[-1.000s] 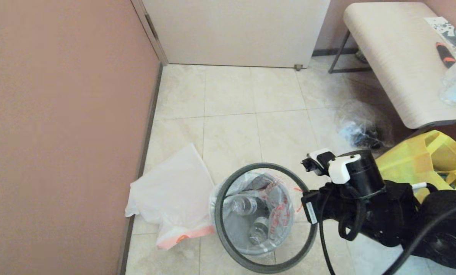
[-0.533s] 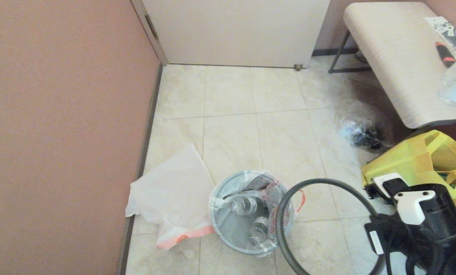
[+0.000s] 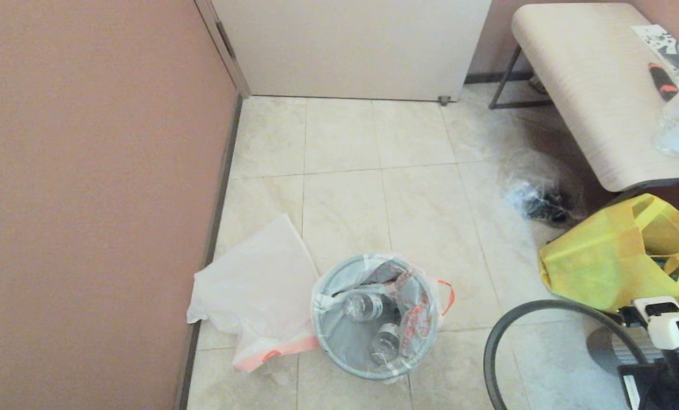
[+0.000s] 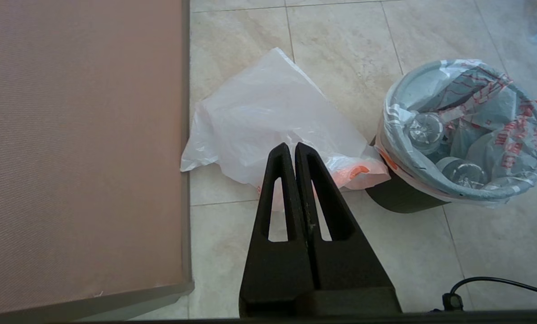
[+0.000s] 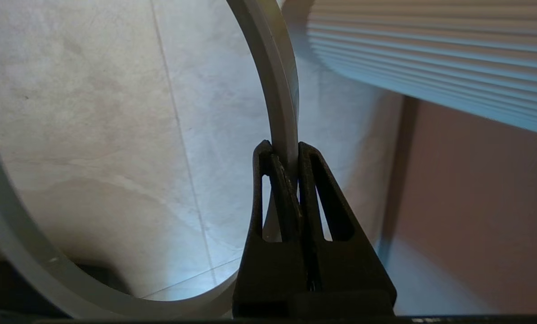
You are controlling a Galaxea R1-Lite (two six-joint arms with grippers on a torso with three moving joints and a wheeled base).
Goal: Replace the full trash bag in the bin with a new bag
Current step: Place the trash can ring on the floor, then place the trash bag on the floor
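The bin is a small black bucket standing on the tiled floor. The full trash bag lines it, its edge folded over the top, with clear bottles inside. The limp white new bag lies flat on the floor between bin and wall. My right gripper is shut on the dark grey hoop. It holds the hoop in the air to the right of the bin, clear of it. My left gripper is shut and empty, on the near side of the new bag.
A yellow fabric tote sits at the right, just beyond the hoop. A clear plastic bag with dark contents lies under a pale bench. The brown wall runs along the left. A black cable crosses the floor.
My right arm has carried the hoop off the top of the bin, to the right and toward me. The full bag's rim now stands uncovered. The left gripper has not moved.
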